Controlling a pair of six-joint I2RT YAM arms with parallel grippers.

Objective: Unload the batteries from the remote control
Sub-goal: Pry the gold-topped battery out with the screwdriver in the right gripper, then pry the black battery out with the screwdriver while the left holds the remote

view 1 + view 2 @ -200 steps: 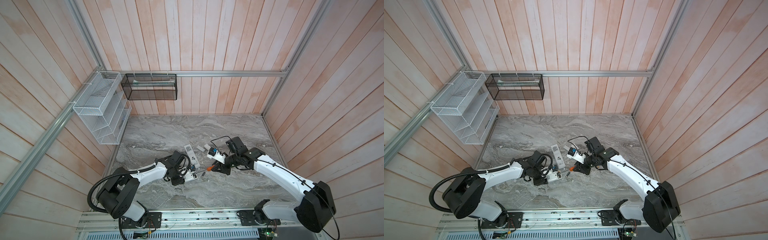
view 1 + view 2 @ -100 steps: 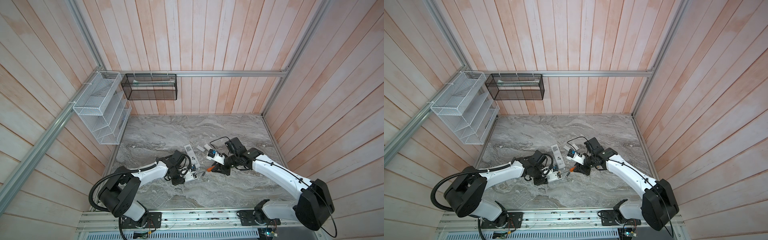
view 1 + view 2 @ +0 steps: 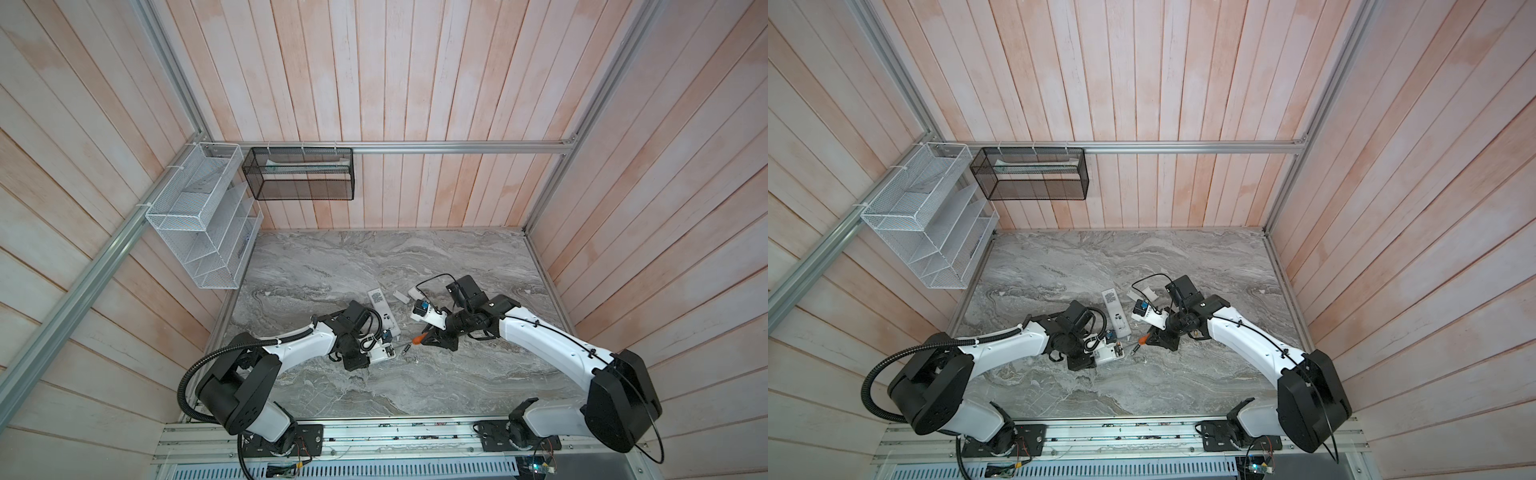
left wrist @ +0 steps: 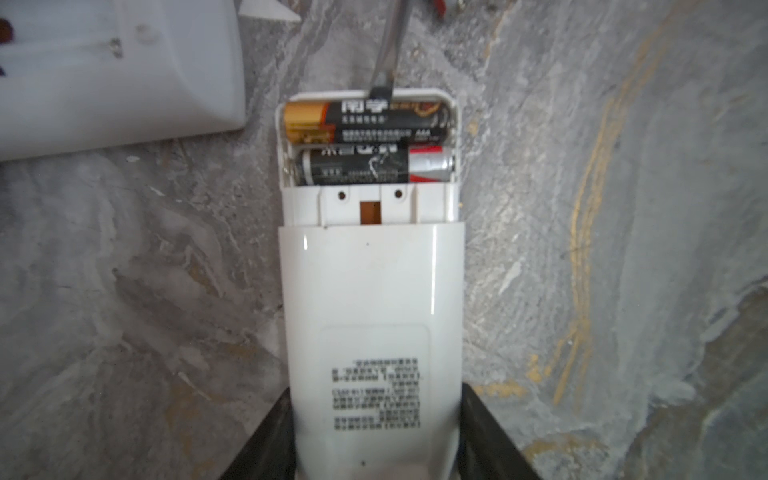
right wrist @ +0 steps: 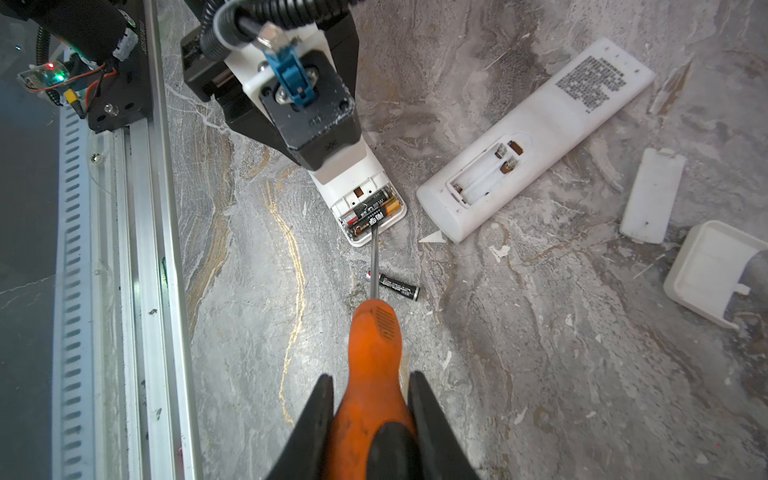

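Note:
My left gripper (image 4: 376, 436) is shut on the white remote control (image 4: 370, 291), which lies back up on the marble table. Its compartment is uncovered, and two batteries (image 4: 374, 120) (image 4: 365, 168) sit side by side in it. My right gripper (image 5: 370, 376) is shut on the orange handle of a screwdriver (image 5: 376, 332). The screwdriver's tip (image 4: 384, 89) rests at the outer battery by the remote's end wall. A loose battery (image 5: 399, 286) lies on the table under the shaft. In a top view the remote (image 3: 382, 353) and screwdriver (image 3: 417, 340) lie between the arms.
A second white remote (image 5: 532, 133) with an empty compartment lies close beside the held one. Two white covers (image 5: 652, 195) (image 5: 715, 270) lie beyond it. The aluminium rail (image 5: 137, 249) runs along the table's front edge. Wire baskets (image 3: 208, 220) (image 3: 299, 174) hang on the walls.

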